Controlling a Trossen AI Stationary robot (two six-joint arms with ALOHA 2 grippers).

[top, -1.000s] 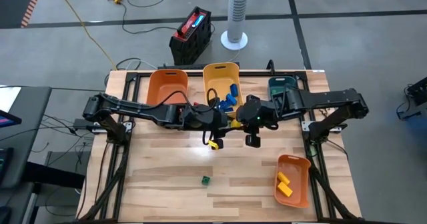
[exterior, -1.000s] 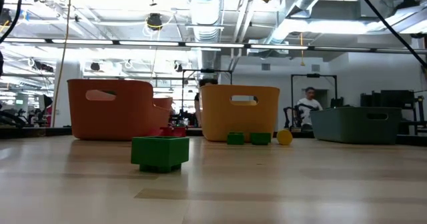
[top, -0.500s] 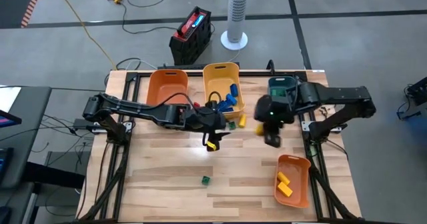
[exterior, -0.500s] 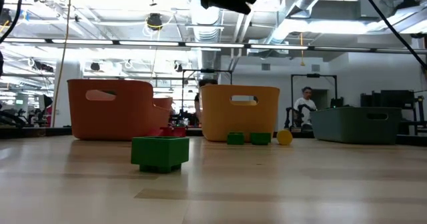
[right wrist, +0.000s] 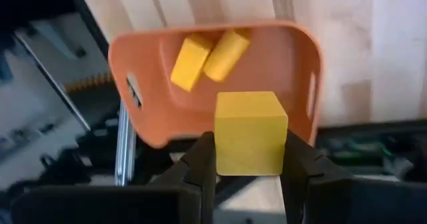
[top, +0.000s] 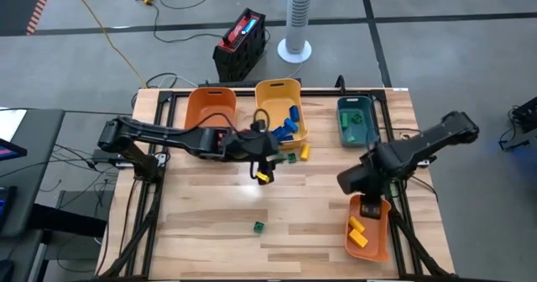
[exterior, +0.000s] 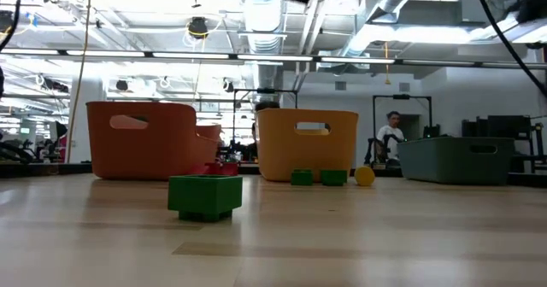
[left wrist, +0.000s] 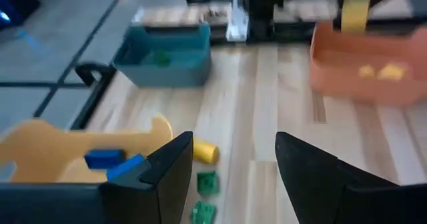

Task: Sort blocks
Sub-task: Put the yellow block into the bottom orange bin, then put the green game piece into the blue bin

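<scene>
Clamping a yellow block (right wrist: 251,133), my right gripper (right wrist: 249,159) hovers above the orange bin (right wrist: 293,71); overhead hides that block. Near the yellow bin (top: 278,92), my left gripper (left wrist: 233,159) seems open, empty.

Right claw (right wrist: 250,159) now over orange bin (top: 369,228)

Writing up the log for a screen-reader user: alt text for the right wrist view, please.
The right gripper holds a yellow cube block between its two dark fingers, above an orange bin on the wooden table. Two more yellow blocks already lie inside that bin, touching each other.
</scene>
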